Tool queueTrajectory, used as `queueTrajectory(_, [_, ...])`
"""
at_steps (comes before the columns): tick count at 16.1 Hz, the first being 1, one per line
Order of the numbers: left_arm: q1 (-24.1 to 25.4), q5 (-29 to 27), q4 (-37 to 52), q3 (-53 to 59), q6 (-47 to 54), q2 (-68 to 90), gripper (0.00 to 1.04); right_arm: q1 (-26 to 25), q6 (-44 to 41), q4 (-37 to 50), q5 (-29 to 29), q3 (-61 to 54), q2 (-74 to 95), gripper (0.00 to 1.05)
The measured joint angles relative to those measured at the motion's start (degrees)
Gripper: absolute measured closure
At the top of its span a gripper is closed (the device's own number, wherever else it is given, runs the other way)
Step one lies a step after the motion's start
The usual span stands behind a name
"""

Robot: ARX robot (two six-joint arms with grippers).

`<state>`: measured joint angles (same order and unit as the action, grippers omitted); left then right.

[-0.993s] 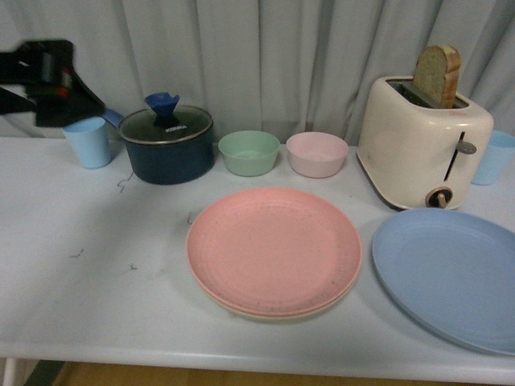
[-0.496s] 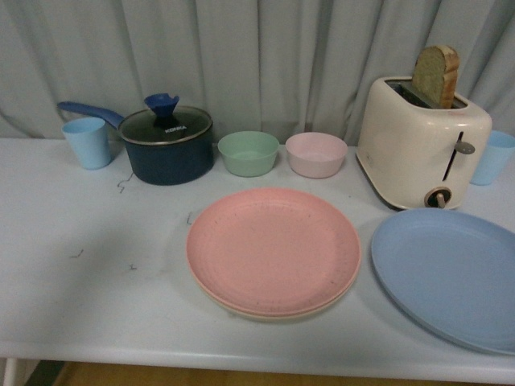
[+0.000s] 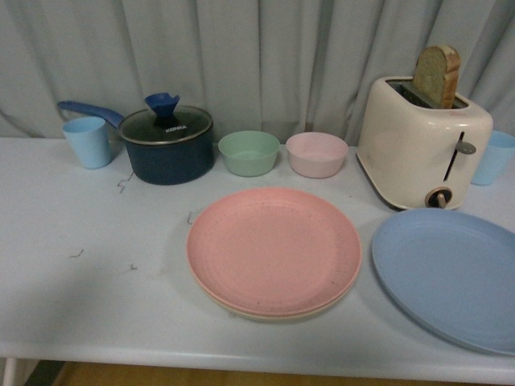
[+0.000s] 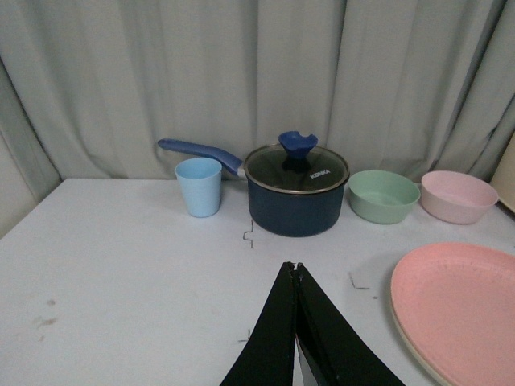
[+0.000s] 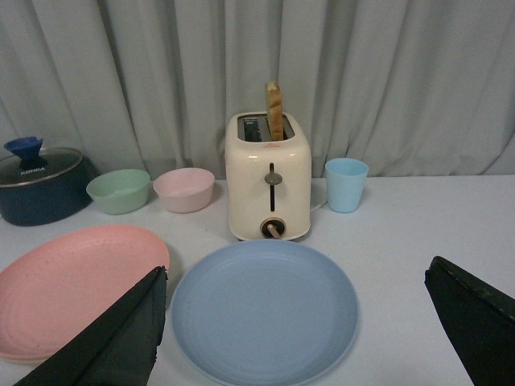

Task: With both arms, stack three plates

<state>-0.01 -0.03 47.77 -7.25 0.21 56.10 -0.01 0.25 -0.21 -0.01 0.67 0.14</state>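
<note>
Front view: bread (image 3: 437, 75) in toaster (image 3: 414, 153), pink plate (image 3: 273, 249) atop cream plate (image 3: 265, 316)

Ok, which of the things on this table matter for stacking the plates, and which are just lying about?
Job: pink plate, cream plate under it, blue plate lying apart, left gripper, right gripper.

Lying about: lidded pot, green bowl, pink bowl, toaster with bread slice, cup by the pot, cup by the toaster.
</note>
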Motion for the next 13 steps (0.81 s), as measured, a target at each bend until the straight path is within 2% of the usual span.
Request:
queueTrajectory(3, [0.0,0.0,-3.5,2.3,0.0,-6.5,1.03,0.0,0.0,0.0,0.0,0.0,0.0,0.06])
queueTrajectory(4, [0.0,0.0,0.6,4.1,0.0,-6.1,1.03,0.0,0.0,0.0,0.0,0.0,0.0,0.06])
queueTrajectory(13, [0.0,0.0,-18.9,6.6,0.0,-26.8,1.03,0.0,0.0,0.0,0.0,0.0,0.0,0.06])
